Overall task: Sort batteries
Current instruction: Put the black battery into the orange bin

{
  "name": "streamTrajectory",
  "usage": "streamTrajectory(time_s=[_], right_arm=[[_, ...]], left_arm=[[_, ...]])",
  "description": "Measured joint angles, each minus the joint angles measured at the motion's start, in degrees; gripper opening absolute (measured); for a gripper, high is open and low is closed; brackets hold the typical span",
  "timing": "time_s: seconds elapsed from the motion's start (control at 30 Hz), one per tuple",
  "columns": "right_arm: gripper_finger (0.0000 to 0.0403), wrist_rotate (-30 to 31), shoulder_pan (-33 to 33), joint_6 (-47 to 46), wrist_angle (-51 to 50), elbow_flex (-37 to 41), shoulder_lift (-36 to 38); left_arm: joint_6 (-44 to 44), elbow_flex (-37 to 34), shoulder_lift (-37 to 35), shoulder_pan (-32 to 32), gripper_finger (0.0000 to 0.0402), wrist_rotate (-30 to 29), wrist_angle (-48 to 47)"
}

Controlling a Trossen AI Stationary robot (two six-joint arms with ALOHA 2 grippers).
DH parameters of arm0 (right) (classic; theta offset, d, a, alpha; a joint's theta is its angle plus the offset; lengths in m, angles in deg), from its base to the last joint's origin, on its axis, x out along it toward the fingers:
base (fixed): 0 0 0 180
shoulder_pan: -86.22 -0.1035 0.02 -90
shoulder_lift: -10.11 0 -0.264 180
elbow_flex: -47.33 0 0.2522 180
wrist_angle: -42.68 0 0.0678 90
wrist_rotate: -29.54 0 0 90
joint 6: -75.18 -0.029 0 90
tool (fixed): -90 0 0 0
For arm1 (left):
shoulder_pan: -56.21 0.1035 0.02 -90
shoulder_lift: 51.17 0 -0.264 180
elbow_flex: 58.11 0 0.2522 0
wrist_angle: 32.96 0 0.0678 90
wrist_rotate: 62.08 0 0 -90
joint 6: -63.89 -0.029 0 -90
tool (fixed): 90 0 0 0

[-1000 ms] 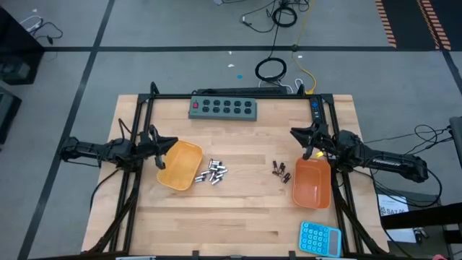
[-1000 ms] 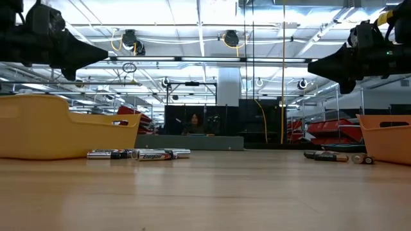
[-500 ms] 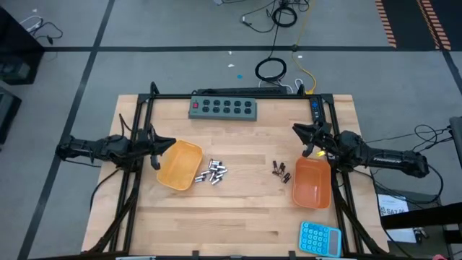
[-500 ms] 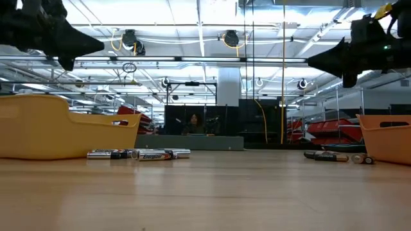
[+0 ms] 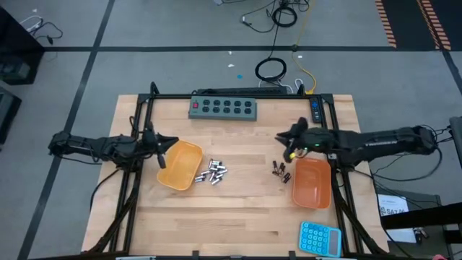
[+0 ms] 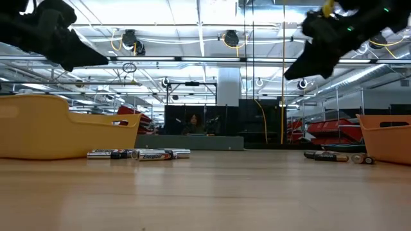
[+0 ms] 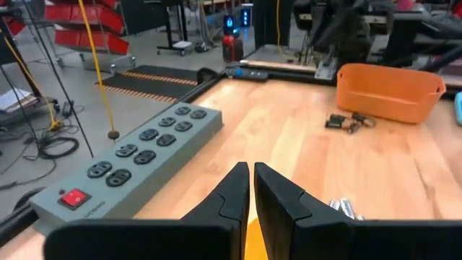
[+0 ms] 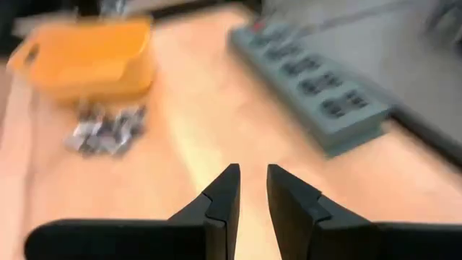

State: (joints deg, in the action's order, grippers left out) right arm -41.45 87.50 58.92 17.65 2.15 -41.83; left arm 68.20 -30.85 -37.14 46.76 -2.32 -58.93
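Several silver batteries (image 5: 214,171) lie in a heap on the table beside the left orange tray (image 5: 179,165); they also show in the low view (image 6: 138,154). A few dark batteries (image 5: 280,169) lie on the table next to the right orange tray (image 5: 312,182). My left gripper (image 5: 164,142) hovers shut at the left tray's far-left rim, its fingertips (image 7: 251,170) together. My right gripper (image 5: 283,137) hangs in the air just far of the dark batteries, pointing toward the table's left, with a narrow gap between its fingers (image 8: 253,170).
A grey power strip (image 5: 224,107) lies along the far edge. A blue calculator (image 5: 320,237) sits at the near right corner. Bare wood lies between the two battery heaps and across the near half. Black frame rails run down both sides of the table.
My right gripper has swung from above the right tray's far rim toward the table's left, ending beyond the dark batteries and tipped downward. The batteries and trays have stayed where they were.
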Motion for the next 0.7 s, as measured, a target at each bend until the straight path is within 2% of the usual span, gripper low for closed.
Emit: streamTrajectory(time_s=[0.07,0.27,0.37,0.47,0.6,0.7], right_arm=[[0.0079,-2.38,-1.04,-0.36,-5.54,-5.36,-6.45],[0.0118,-2.67,-4.16,-1.09,-18.06,-20.94,-24.88],[0.0128,-3.09,-4.87,-2.65,-27.26,-28.32,-31.48],[0.0129,-6.22,-4.58,-7.74,-38.15,-34.55,-36.29],[0.0123,-12.44,-3.51,-12.6,-45.31,-38.02,-41.38],[0.0115,-14.27,-3.47,-14.85,-46.53,-38.3,-44.67]], left_arm=[[-1.6,0.02,0.76,-0.02,0.0033,-0.02,2.19],[-7.59,-0.64,1.76,-0.04,0.0033,0.15,11.8],[-9.19,-1.72,1.73,-0.04,0.0033,-0.3,15.45],[-9.21,-3.01,1.82,-0.04,0.0033,-0.73,18.68],[-10.63,-4.81,2.11,-0.04,0.0033,-0.76,21.76],[-12.84,-6.41,2.11,-0.04,0.0033,-0.87,24.87]])
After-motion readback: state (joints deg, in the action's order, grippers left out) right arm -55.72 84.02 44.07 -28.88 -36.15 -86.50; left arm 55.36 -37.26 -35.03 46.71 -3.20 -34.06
